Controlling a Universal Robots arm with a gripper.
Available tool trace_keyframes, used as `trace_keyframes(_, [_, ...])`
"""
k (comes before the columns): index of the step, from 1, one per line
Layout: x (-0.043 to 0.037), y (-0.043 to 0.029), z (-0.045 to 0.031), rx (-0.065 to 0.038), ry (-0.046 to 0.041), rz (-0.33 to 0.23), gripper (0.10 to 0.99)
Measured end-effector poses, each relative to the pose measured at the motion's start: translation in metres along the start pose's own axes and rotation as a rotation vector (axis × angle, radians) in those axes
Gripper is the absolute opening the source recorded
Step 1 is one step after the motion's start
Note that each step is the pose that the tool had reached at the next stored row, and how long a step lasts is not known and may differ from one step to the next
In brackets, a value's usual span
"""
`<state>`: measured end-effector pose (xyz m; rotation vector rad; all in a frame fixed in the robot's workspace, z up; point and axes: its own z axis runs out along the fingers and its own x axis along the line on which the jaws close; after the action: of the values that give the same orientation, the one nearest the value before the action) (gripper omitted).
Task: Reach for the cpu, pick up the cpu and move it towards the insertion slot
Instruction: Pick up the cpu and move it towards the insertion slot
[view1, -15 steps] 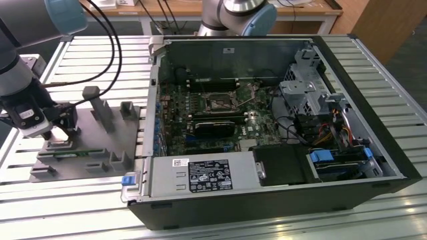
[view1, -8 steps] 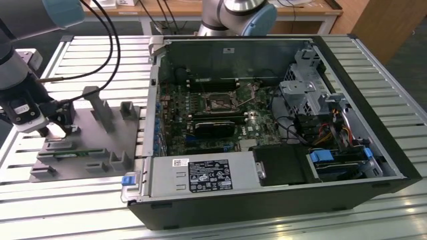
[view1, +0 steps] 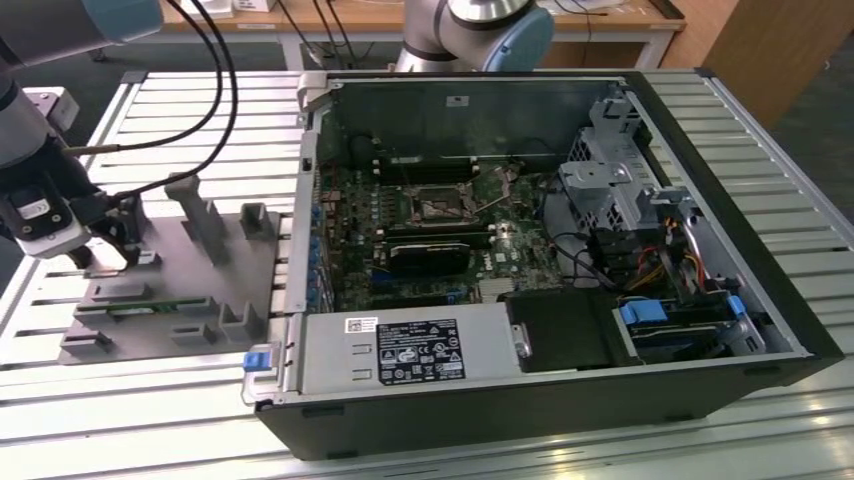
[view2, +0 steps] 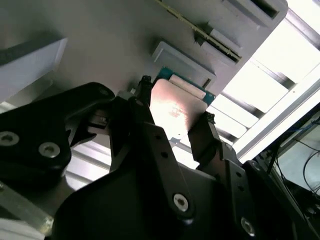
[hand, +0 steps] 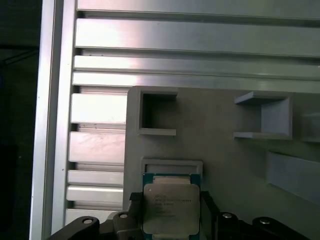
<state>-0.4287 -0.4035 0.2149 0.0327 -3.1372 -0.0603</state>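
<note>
In the exterior view the tool (view1: 110, 252) is hanging low over the grey fixture plate (view1: 174, 272) on the worktop (view1: 200, 112). That leaves it well apart from the insertion slot (view1: 438, 205) inside the open computer case (view1: 534, 420).

In the second wrist view its jaws are pressing against two opposite edges of the cpu (view2: 175, 107), apparently pinching it there so the shiny top is left bare.

In the first wrist view the cpu is lying between the jaws, seemingly already lifted from its nest.
</note>
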Motion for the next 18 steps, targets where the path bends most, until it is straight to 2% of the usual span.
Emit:
trace_keyframes(5, [0.0003,-0.0001,-0.0014,-0.002,-0.0003,0.0,0.541])
trace_keyframes(18, [0.0005,0.0006,-0.0172,-0.006,-0.0008,0.0,0.541])
